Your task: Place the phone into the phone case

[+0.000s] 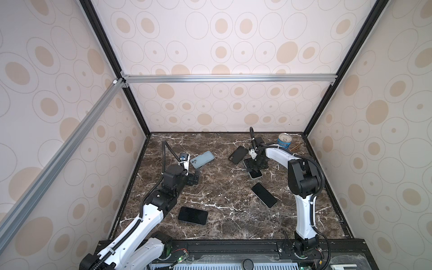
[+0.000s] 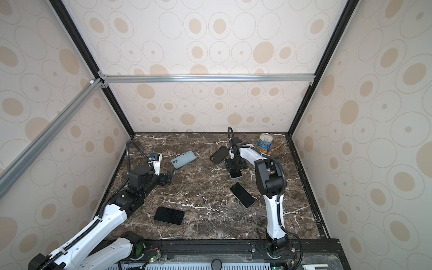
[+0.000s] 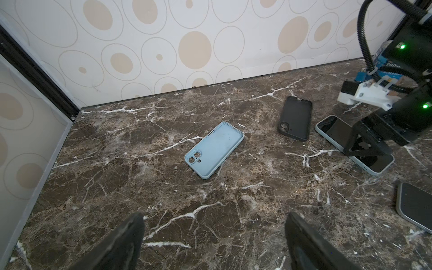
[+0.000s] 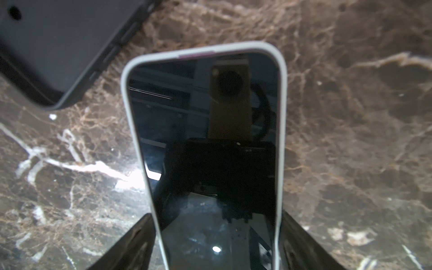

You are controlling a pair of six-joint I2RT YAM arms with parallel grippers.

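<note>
Marble desk (image 1: pixel 222 222), pale-edged phone (image 1: pixel 255 174) flat between right jaws, grip unclear, left jaws open and empty, blue case (image 1: pixel 202 159) and black case (image 1: pixel 238 154) both unfilled.

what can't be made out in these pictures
Grip: in both top views the right gripper covers most of the white-edged phone; in the right wrist view its fingers flank it, blurred and cut by the frame, so contact is unclear.
The can label: too small in both top views.
The brown scraps beside the can: too small to identify.
The black case: mostly cut off in the right wrist view.
</note>
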